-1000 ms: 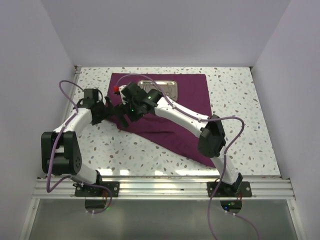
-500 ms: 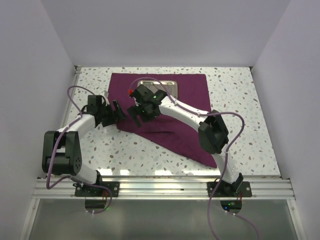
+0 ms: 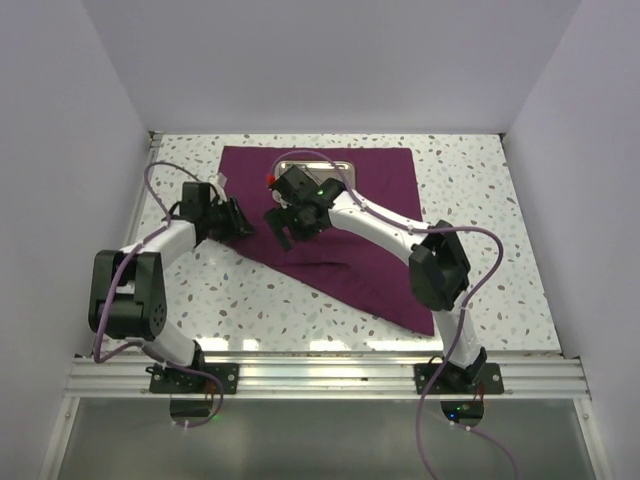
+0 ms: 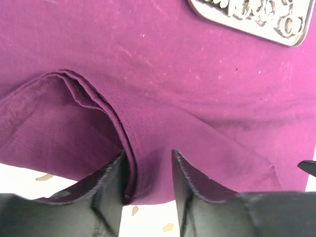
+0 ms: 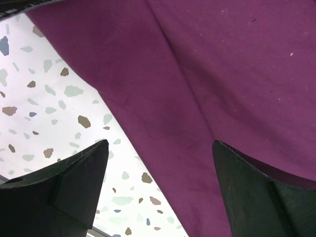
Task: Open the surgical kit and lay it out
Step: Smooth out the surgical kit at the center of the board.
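Squarely within the left end effector [image 4: 147, 157] lies the folded cloth wrap [image 4: 197, 98].

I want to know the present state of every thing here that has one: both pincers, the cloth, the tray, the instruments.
Left pincer: partly open, astride a fold at the cloth's edge.
Right pincer: wide open, holding nothing, over the cloth's edge.
Cloth wrap: opened, mostly flat, one layered fold at its left edge.
Steel tray: lying on the cloth.
Instruments: in the tray, not yet laid out.
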Motion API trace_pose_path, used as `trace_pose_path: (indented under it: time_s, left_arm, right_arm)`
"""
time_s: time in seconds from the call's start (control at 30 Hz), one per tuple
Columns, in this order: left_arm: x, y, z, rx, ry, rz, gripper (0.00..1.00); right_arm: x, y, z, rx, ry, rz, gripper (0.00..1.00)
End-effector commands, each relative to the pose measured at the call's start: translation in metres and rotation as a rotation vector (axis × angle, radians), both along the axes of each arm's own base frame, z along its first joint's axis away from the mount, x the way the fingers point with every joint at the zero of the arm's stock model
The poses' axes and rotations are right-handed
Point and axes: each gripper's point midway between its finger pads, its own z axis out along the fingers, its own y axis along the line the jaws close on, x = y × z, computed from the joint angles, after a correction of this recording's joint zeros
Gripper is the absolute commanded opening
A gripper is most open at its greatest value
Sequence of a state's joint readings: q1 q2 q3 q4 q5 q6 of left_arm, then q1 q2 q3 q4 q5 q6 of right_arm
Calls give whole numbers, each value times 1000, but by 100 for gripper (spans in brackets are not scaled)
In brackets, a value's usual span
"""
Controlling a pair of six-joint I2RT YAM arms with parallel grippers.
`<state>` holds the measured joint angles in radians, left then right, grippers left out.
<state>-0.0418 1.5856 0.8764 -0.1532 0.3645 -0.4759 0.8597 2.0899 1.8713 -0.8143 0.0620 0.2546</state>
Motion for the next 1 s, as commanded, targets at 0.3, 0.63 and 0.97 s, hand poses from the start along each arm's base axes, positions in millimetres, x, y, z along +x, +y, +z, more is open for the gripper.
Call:
trace_pose_path:
  time_s: [0.3, 0.63, 0.97]
  left_arm:
    - [-7, 13, 88, 109, -130, -28, 0]
    - [-99, 61, 84, 356, 131, 39, 0]
    - [-218, 60, 65, 296, 478, 150, 65]
  right_arm:
    - [13, -13, 40, 42, -92, -54, 88]
    - [1, -83, 53, -12, -90, -236, 82]
    - [-70, -140, 53, 17, -18, -306, 89]
